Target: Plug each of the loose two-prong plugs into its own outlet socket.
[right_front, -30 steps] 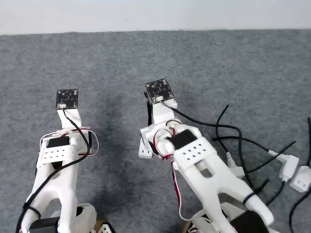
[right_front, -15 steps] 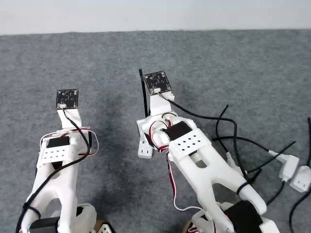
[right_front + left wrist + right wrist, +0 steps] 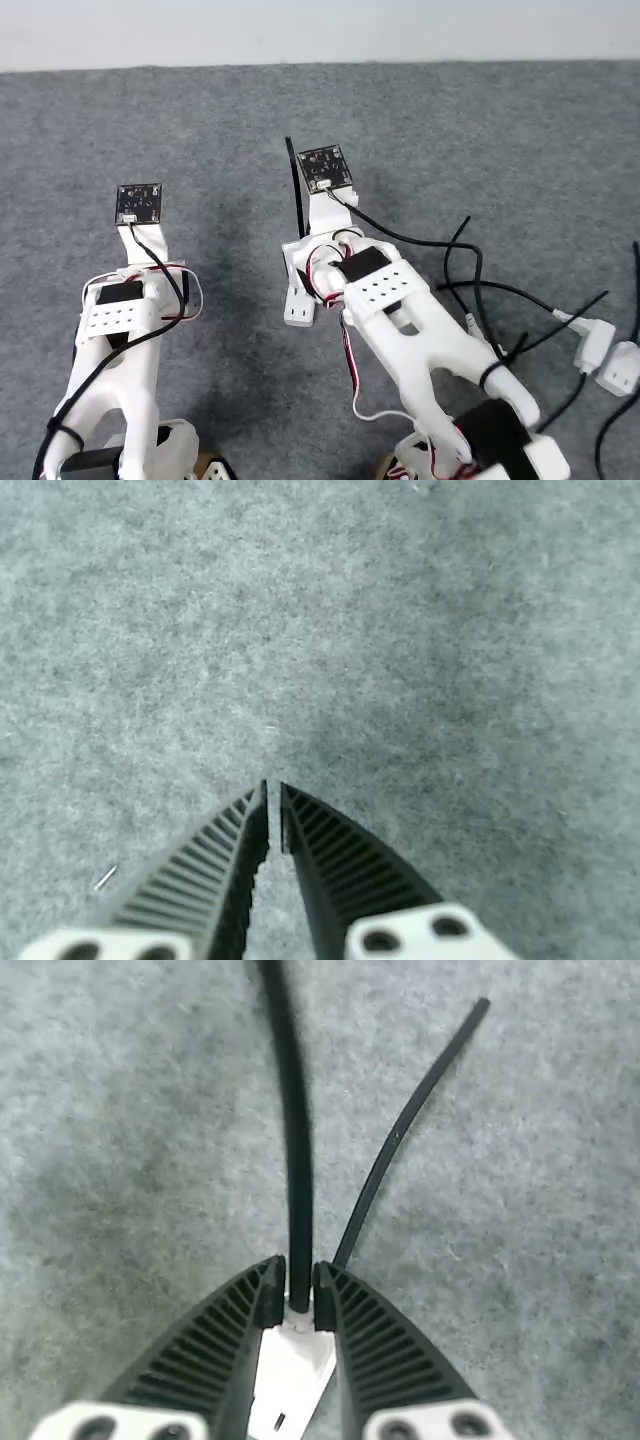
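Note:
In the right wrist view my right gripper (image 3: 295, 1265) is shut on a white two-prong plug (image 3: 292, 1365). The plug's black cord (image 3: 290, 1120) runs out past the fingertips over the grey carpet. A second thin black cord (image 3: 405, 1130) lies slanted beside it. From above, the right arm (image 3: 385, 290) stands mid-table, with a white outlet socket and the held plug's cord (image 3: 293, 190) showing on its left side. My left gripper (image 3: 273, 785) is shut with nothing in it, low over bare carpet. The left arm (image 3: 120, 310) is at the near left.
Another white plug and a white outlet socket lie at the right edge among several tangled black cords (image 3: 480, 285). A small white connector (image 3: 470, 325) lies close to the right arm. A pale wall strip borders the far edge of the carpet.
The right arm has swung a little to the left and forward with the plug. The black cord now sticks out farther beyond its wrist camera. The left arm has kept still.

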{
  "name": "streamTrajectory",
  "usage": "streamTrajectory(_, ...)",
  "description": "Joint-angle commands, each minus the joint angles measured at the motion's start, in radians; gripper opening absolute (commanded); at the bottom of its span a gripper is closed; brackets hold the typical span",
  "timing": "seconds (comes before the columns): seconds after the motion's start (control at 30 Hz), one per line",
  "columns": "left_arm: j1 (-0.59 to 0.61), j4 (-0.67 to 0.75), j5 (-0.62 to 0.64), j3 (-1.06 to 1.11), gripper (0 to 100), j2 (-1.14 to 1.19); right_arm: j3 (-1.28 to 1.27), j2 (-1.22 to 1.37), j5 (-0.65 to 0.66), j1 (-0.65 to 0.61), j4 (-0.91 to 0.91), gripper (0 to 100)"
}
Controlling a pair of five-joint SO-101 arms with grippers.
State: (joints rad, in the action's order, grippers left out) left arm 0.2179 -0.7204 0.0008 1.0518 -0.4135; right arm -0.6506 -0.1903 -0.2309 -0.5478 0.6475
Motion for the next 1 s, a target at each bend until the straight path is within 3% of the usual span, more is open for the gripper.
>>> streamTrajectory(0.0,0.005,0.029,0.009,-0.044,1,-0.021,0.057,0.004,0.0,0.012,-0.018,0.8)
streamTrajectory(0.37,0.005,0.031,-0.032,-0.035,1,-0.021,-0.021,-0.059,0.014,-0.008,-0.018,0.8)
streamTrajectory(0.63,0.005,0.031,-0.032,-0.035,1,-0.021,-0.199,-0.166,0.112,-0.028,-0.102,0.8)
streamTrajectory(0.97,0.005,0.031,-0.034,-0.035,1,-0.021,-0.242,-0.162,0.146,-0.058,-0.056,0.8)
